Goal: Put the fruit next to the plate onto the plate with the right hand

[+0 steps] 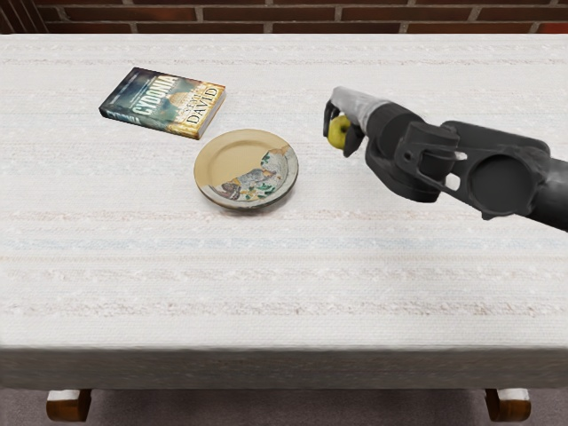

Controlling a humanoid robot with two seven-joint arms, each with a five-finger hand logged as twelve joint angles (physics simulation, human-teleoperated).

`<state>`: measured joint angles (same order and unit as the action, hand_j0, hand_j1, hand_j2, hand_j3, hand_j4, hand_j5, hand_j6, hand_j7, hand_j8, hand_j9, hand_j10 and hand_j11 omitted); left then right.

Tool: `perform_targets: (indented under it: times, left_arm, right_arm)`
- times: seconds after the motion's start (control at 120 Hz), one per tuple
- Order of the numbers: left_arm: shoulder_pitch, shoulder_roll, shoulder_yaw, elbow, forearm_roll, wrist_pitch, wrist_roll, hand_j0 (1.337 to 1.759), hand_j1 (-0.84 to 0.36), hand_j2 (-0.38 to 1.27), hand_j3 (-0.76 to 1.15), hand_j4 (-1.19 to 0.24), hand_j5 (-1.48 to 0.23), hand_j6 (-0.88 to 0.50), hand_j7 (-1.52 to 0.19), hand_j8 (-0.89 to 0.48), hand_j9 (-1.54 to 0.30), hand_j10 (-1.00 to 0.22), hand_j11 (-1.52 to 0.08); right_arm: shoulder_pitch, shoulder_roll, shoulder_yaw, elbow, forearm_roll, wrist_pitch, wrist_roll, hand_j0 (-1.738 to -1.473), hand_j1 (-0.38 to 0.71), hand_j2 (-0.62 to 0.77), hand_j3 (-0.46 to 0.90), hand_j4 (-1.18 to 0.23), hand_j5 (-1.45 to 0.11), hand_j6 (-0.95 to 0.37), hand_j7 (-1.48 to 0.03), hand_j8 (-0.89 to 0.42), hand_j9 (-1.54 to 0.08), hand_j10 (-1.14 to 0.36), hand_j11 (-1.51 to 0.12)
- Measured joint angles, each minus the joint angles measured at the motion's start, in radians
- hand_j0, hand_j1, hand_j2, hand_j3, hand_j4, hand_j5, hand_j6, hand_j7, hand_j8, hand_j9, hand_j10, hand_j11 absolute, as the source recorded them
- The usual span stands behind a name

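My right hand (349, 122) is clamped around the small round yellow fruit (337, 132), just right of the tan patterned ceramic plate (222, 156) and apart from it. I judge the fruit light, firm and smooth, so I would grip it round its middle.

Count from the head view:
- 1 book (162, 102), a paperback.
- 1 plate (226, 155), round, with a pattern on one side.
- 1 fruit (338, 131), small and yellow. Fingers cover part of it, so I read it as a single piece, probably not two.
- 1 arm (497, 177) in view, coming in from the right edge, ending in 1 right hand (351, 120).
- 1 surface (284, 266) carrying the lot.
- 2 wooden feet under its front edge, one at the left (68, 405) and one at the right (507, 405).
- 1 brick wall (284, 13) along the top.

Loose items total 3: book, plate, fruit.
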<state>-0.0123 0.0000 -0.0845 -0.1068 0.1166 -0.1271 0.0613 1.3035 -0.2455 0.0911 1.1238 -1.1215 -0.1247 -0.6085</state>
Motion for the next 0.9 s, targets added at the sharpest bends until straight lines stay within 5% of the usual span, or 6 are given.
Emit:
perform_targets:
  times: [0.2, 0.417, 0.9]
  left_arm:
    - [0.000, 0.000, 0.000, 0.000, 0.000, 0.000, 0.000, 1.658, 0.32, 0.00, 0.00, -0.02, -0.03, -0.02, -0.03, -0.02, -0.03, -0.02, -0.03]
    - [0.000, 0.000, 0.000, 0.000, 0.000, 0.000, 0.000, 1.658, 0.32, 0.00, 0.00, -0.02, -0.03, -0.02, -0.03, -0.02, -0.03, -0.02, -0.03]
    - [0.000, 0.000, 0.000, 0.000, 0.000, 0.000, 0.000, 1.658, 0.32, 0.00, 0.00, -0.02, -0.03, -0.02, -0.03, -0.02, -0.03, -0.02, -0.03]
  right_arm:
    - [0.020, 0.098, 0.008, 0.000, -0.003, -0.064, 0.001, -1.647, 0.23, 0.09, 0.00, -0.81, -1.13, -0.34, -1.09, -0.27, -1.16, -0.67, -1.20]
    - [-0.006, 0.200, 0.001, -0.007, -0.004, -0.204, -0.001, -1.650, 0.31, 0.25, 0.00, -0.76, -1.15, -0.32, -1.09, -0.22, -1.16, -0.64, -1.18]
    - [-0.114, 0.229, -0.009, -0.082, -0.011, -0.281, -0.002, -1.649, 0.31, 0.24, 0.00, -0.77, -1.12, -0.30, -1.07, -0.26, -1.12, -0.66, -1.15]
